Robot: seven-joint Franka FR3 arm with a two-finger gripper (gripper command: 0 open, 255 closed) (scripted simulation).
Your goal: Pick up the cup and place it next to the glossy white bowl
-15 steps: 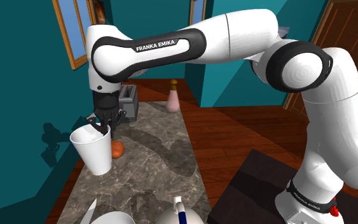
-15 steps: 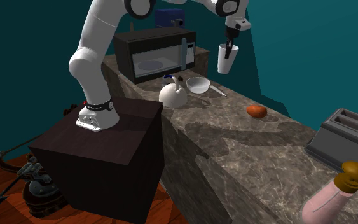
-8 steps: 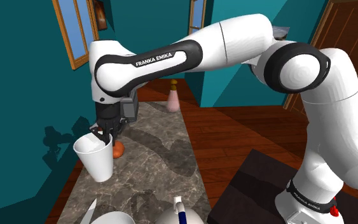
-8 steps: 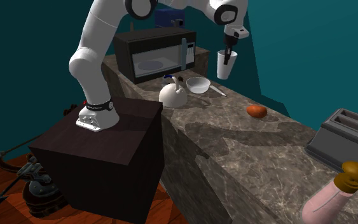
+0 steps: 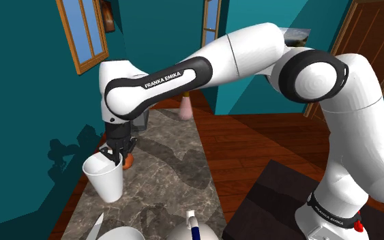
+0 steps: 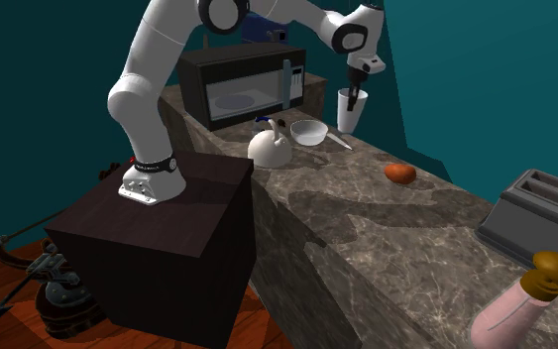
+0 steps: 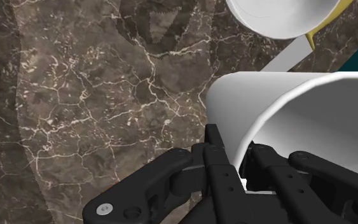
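Of the white Franka arm with dark joints [image 5: 252, 51]: sweeps from the right of the shoulder view toward its lower left, reaching lower than a second ago.

Of the brown veined marble countertop [image 5: 166, 160]: carries the same standing things, none shifted.

Of the glossy white round bowl [image 6: 308, 132], upper middle of the second exterior view: stays where it was, with a pale flat utensil [image 6: 338, 143] lying just beside it.

Of the plain white tapered cup [image 6: 348, 111]: hangs clearly lower than a second ago, now down at the bowl's level and just to its right in the second exterior view. Sits lower left in the shoulder view. Cannot tell whether the base touches the marble yet. Reads as a carry nearly finished, with only the set-down and release left.

On its pose: stands near upright, long axis vertical, open mouth up and narrower base toward the counter. Shows no handle, so faces no particular way sideways.

Of the all-black two-finger gripper [image 5: 114, 155]: pinches the cup's wall at the rim, one finger inside the mouth and one outside, plainest in the wrist view.
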